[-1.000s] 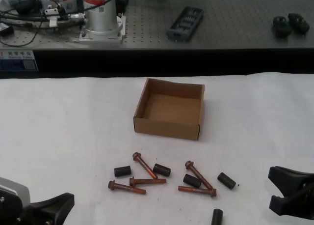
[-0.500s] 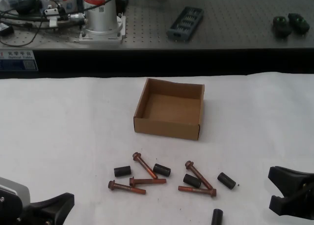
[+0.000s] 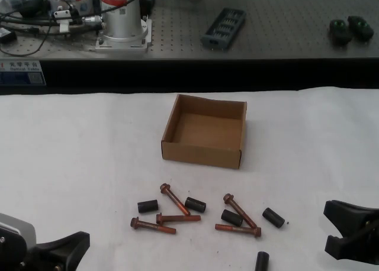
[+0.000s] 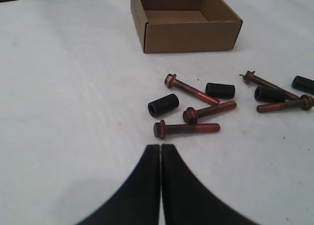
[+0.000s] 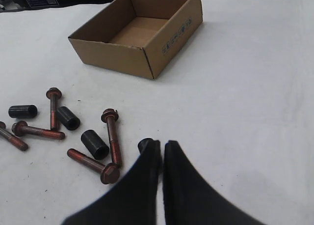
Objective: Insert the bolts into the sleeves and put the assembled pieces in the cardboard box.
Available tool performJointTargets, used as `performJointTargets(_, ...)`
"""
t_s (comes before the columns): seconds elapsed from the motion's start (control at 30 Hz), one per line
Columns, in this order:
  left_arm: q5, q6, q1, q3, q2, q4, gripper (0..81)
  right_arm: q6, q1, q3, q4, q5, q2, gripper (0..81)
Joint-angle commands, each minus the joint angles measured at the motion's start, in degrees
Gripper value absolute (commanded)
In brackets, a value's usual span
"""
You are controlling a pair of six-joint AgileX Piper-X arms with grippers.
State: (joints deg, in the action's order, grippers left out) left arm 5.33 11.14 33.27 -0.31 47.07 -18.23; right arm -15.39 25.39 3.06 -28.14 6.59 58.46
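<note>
The open cardboard box (image 3: 204, 132) stands mid-table with nothing inside (image 4: 184, 36) (image 5: 147, 53). In front of it lie several copper bolts (image 3: 173, 199) (image 4: 186, 128) (image 5: 112, 134) mixed with several short black sleeves (image 3: 195, 204) (image 4: 163, 105) (image 5: 94, 144), all loose and separate. One more sleeve (image 3: 262, 261) lies nearer the front edge. My left gripper (image 4: 161, 146) is shut and holds nothing, low at the front left (image 3: 80, 240), short of the nearest bolt. My right gripper (image 5: 161, 142) is shut and holds nothing, at the front right (image 3: 328, 226); a sleeve (image 5: 143, 144) peeks out beside its tips.
White cloth (image 3: 71, 164) covers the table. Behind it is a dark perforated bench with a metal column base (image 3: 121, 22), cables, a black tray (image 3: 224, 27) and two dark knobs (image 3: 349, 29). Open cloth lies left and right of the box.
</note>
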Motion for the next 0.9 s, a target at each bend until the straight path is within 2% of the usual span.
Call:
performJointTargets(0.0,0.4,0.5,0.2,-0.2,0.1,-1.2,0.6,-1.7,-0.2,0.0,-2.2,-1.8,0.2,4.3)
performJointTargets(0.37,1.4,2.1,0.2,-0.2,0.1,-1.7,0.6,-1.7,-0.2,0.0,-2.2,-1.8,0.2,4.3)
performJointTargets(0.5,-6.0,11.7,0.2,-0.2,0.1,-1.5,0.6,-1.7,-0.2,0.0,-2.2,-1.8,0.2,4.3)
performJointTargets(0.67,-10.0,12.6,0.2,-0.2,0.1,-3.2,0.6,-1.7,-0.2,0.0,-2.2,-1.8,0.2,4.3)
performJointTargets(0.8,-19.8,12.5,0.2,-0.3,0.1,-10.8,0.6,-1.7,-0.2,0.0,-2.2,-1.8,0.2,4.3)
performJointTargets(0.87,-20.1,13.4,0.2,-0.3,0.1,-12.6,0.6,-1.7,-0.2,0.0,-2.2,-1.8,0.2,4.3)
